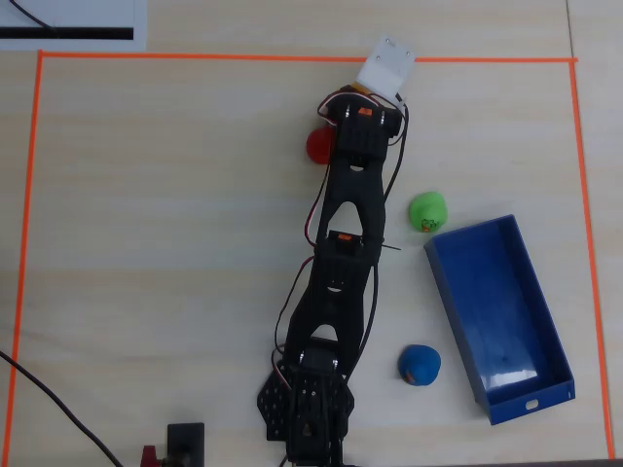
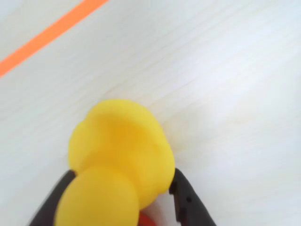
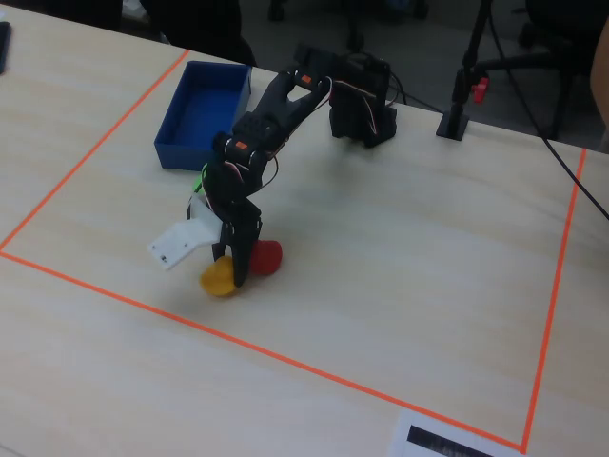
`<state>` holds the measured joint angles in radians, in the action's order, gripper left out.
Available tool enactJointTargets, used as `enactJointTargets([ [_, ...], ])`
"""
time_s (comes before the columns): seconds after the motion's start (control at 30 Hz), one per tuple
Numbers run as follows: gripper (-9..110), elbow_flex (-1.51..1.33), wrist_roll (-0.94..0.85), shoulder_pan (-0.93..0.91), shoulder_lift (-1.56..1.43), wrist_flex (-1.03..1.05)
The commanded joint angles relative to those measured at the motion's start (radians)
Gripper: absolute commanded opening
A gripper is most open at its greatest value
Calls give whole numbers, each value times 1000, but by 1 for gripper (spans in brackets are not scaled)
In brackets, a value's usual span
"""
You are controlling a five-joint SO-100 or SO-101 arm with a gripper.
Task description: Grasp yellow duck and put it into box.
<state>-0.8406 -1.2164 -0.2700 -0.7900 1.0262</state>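
Note:
The yellow duck (image 2: 120, 155) fills the lower middle of the wrist view, sitting on the pale wood table. My gripper (image 2: 120, 181) has its two black fingers against the duck's left and right sides, shut on it. In the fixed view the duck (image 3: 219, 277) rests on the table at the gripper (image 3: 233, 271), close to the near tape line. In the overhead view the duck is hidden under the wrist's white mount (image 1: 386, 66). The blue box (image 1: 506, 311) lies at the right, open and empty; in the fixed view it (image 3: 205, 105) is at the far left.
A red duck (image 1: 318, 146) sits right beside the gripper, also seen in the fixed view (image 3: 267, 256). A green duck (image 1: 426, 211) lies near the box's top end and a blue duck (image 1: 420, 365) by its left wall. Orange tape (image 1: 292, 56) borders the work area.

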Motion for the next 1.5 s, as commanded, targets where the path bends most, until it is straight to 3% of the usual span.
enactJointTargets([
  [0.0, 6, 63, -25, -25, -20, 11],
  [0.07, 0, 63, -25, -34, -23, 11],
  [0.4, 0, 61, -25, -63, -89, 54],
  [0.87, 0, 8, 103, -77, -509, 161],
  [1.2, 0, -336, 117, -499, -782, 83],
  [1.47, 0, -588, 37, -787, -962, 201],
])
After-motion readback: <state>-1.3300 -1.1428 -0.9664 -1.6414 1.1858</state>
